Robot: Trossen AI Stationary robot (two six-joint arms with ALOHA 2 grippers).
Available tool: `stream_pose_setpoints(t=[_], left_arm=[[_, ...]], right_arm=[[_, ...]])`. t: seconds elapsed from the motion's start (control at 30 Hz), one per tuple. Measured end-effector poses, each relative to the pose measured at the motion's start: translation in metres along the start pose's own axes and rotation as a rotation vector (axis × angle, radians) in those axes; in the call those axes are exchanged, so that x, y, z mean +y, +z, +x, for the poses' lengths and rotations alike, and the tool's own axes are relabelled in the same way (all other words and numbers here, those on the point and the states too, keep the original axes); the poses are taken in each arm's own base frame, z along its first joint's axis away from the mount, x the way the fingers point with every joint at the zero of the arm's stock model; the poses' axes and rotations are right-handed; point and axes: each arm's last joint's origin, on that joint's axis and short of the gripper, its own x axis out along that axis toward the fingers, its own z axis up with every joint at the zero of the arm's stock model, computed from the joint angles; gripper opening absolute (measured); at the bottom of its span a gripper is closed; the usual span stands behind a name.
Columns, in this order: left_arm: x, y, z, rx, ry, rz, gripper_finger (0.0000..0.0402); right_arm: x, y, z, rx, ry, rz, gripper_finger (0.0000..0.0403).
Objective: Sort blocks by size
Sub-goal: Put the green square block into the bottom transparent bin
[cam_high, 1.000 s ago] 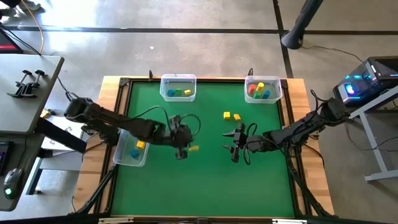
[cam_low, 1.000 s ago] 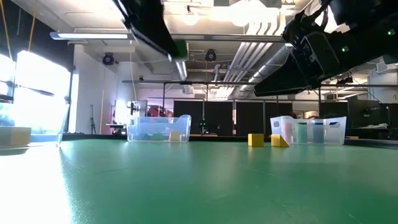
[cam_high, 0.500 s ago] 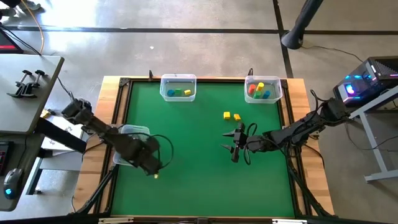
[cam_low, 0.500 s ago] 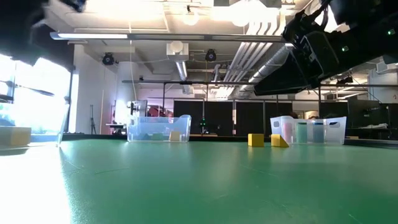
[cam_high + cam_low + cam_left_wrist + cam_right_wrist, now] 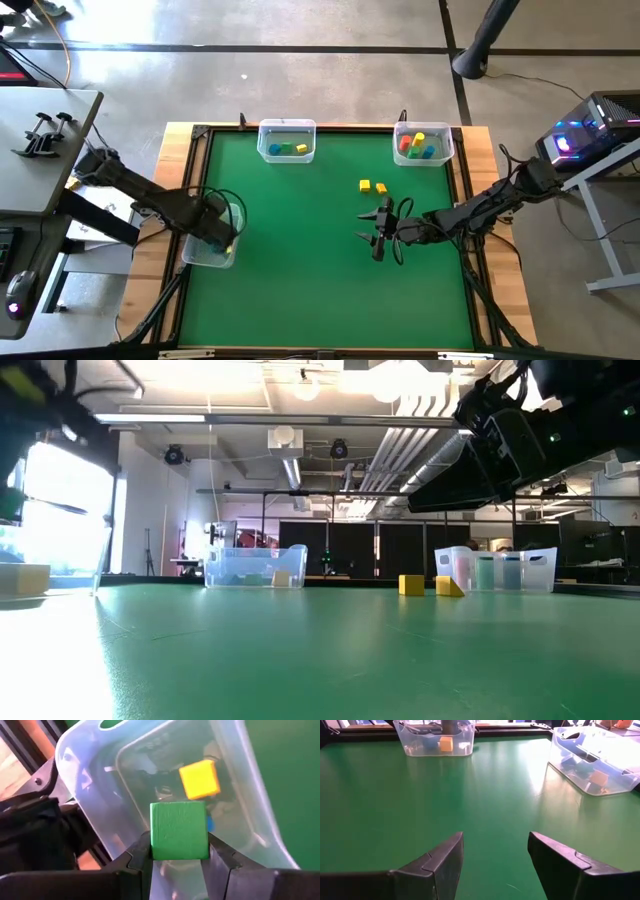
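Green and square-faced, a cube (image 5: 179, 830) sits clamped between the two dark fingers (image 5: 141, 865) of the left gripper (image 5: 222, 235), which is closed tight on its sides. The gripper hangs directly over a clear bin (image 5: 203, 255) at the left edge of the table (image 5: 320, 290). Through the left wrist view the bin's floor shows a yellow cube (image 5: 199, 779) and, mostly hidden behind the green one, a bit of blue.

Farther out, the right gripper (image 5: 379, 234) waits above the green mat right of centre, its fingers (image 5: 442, 862) spread wide with nothing between them. Two small yellow blocks (image 5: 373, 186) lie on the mat beyond it, close together, toward the far side.

Along the far edge stand two more clear bins: the far left bin (image 5: 286, 129) holds blue, green and yellow pieces, and the far right bin (image 5: 447, 147) holds red, orange, yellow, green and blue ones.
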Motion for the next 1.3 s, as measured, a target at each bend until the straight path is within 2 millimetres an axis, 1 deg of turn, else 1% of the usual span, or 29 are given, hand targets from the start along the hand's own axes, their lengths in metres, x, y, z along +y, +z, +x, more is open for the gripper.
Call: stream_pose_setpoints(t=[0.13,0.17,0.27,0.37,0.53,0.8,0.97,1.13,1.3], left_arm=[[0.008,0.003,0.028,-0.008,0.012,-0.042,0.0102],[0.008,0.005,0.028,-0.012,0.028,-0.060,0.0102],[0.001,0.010,0.025,-0.070,0.000,-0.118,0.0102],[0.001,0.013,0.028,-0.107,0.051,-0.203,0.0102],[-0.005,0.017,0.035,-0.098,0.101,-0.249,0.0102],[-0.018,0.017,0.049,0.003,0.204,-0.289,0.0102],[-0.024,0.017,0.058,0.052,0.257,-0.267,0.0102],[-0.026,0.019,0.061,0.083,0.276,-0.258,0.0104],[-0.025,0.022,0.061,0.112,0.272,-0.254,0.0118]], right_arm=[[0.000,0.000,0.000,0.000,0.000,0.000,0.0222],[0.000,0.000,0.000,0.000,0.000,0.000,0.0222],[0.000,0.000,0.000,0.000,0.000,0.001,0.0222],[0.000,0.000,0.000,-0.001,0.000,0.004,0.0222],[0.000,0.000,0.000,-0.001,0.000,0.004,0.0222],[0.000,0.000,0.000,0.004,-0.001,0.001,0.0222],[0.000,-0.001,0.000,0.005,-0.001,0.001,0.0222],[0.000,-0.001,0.000,0.005,-0.001,0.001,0.0222],[0.000,-0.001,0.000,0.005,-0.001,0.001,0.0222]])
